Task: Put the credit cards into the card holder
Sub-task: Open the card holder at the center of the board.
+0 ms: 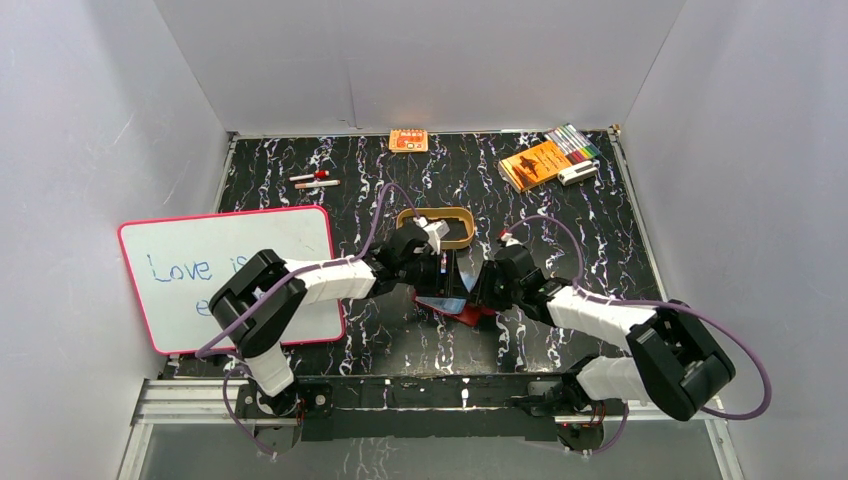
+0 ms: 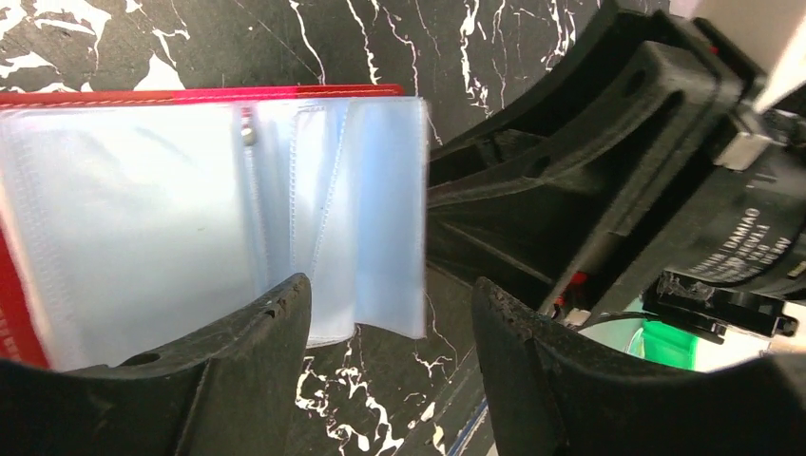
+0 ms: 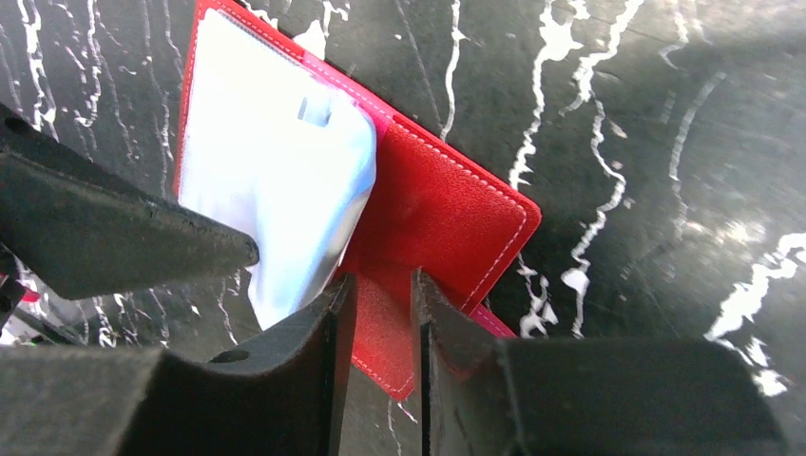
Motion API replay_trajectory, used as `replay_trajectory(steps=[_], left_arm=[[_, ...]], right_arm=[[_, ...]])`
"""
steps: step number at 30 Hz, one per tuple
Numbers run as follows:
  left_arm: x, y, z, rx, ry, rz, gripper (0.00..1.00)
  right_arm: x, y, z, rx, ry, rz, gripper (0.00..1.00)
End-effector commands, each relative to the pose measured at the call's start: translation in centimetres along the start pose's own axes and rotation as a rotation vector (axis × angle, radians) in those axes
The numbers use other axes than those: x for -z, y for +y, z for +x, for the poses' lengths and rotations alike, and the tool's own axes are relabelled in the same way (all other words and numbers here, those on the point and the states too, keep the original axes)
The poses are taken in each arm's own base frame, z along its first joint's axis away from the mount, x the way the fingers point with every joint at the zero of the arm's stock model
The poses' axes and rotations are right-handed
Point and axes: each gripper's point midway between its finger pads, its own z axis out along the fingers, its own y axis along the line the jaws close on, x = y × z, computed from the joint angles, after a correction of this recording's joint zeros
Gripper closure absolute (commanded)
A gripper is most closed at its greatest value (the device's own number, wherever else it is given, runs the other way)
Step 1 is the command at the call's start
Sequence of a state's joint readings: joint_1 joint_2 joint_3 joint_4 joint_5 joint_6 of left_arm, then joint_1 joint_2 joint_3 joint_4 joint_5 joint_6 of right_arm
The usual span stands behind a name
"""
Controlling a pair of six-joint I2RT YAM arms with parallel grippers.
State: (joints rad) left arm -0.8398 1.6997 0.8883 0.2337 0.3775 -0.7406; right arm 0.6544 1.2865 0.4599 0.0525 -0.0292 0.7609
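The right claw [image 3: 383, 285] is narrow: only a slit parts its fingers, and the red cover of the card holder [image 3: 447, 218] fills that slit. Whether the fingers pinch the cover or merely stand over it, I cannot tell. Ahead and to the left of this claw the holder lies open on the black marbled table [image 3: 665, 142], and its clear sleeves [image 3: 276, 180] bulge up off the cover.

The left claw [image 2: 392, 290] stands wide, fingers well apart and closed on nothing. The loose lower corner of the sleeves reaches into the gap between them. The rest of the sleeves fan out to this claw's left, bound along the holder's red edge. Close on its right sits the black bulk of the right arm's wrist.

From above, the two claws meet nose to nose over the holder, the left one coming from the left. A blue patch [image 1: 445, 303] lies on the holder just under them; card or sleeve, I cannot tell.

Just beyond the left claw sits a tan oval tray [image 1: 468, 228]. Well to that claw's left a pink-framed whiteboard [image 1: 200, 250] lies under its arm. Farther off, two pens [image 1: 315, 181] lie beyond and left of the left claw. An orange packet [image 1: 408, 140] sits at the back edge, and an orange booklet [image 1: 533, 164] with markers [image 1: 573, 142] lies far beyond the right claw, to its right
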Motion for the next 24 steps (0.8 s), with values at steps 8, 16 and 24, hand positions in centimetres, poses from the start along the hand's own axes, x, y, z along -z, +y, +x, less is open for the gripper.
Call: replay_trajectory(steps=[8, 16, 24], left_arm=[[-1.2, -0.5, -0.2, -0.011, 0.020, 0.042, 0.41], [-1.8, -1.6, -0.3, 0.008, 0.028, 0.110, 0.41], [-1.8, -2.8, 0.0, 0.010, 0.051, 0.182, 0.39]], right_arm=[[5.3, -4.8, 1.2, -0.010, -0.007, 0.233, 0.49], [6.4, -4.6, 0.8, 0.010, -0.019, 0.232, 0.48], [7.5, -2.2, -1.3, -0.068, -0.151, 0.110, 0.45]])
